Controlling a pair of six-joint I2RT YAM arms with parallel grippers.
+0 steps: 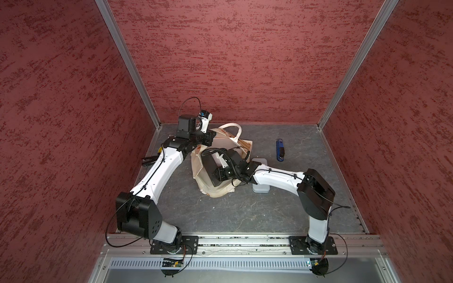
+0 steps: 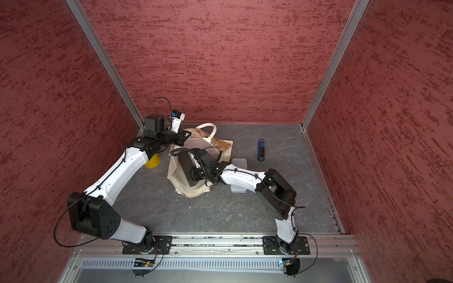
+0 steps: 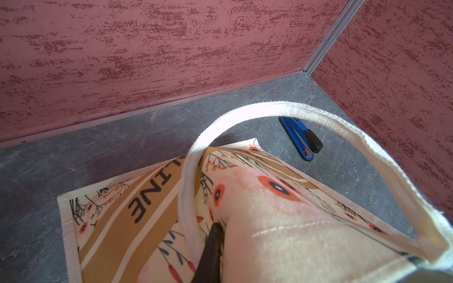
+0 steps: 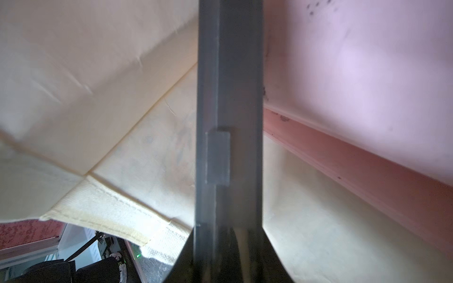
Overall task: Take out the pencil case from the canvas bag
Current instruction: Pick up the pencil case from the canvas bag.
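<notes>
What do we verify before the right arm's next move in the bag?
1. Left hand pinches the canvas bag at its rim, mouth held up: ok.
2. Right hand reaches inside the bag: ok.
3. Pencil case sighted: cannot tell; a pink thing lies beside the right hand.
4. Right hand grips it: cannot tell.
5. Blue stapler lies apart from the bag: ok.
</notes>
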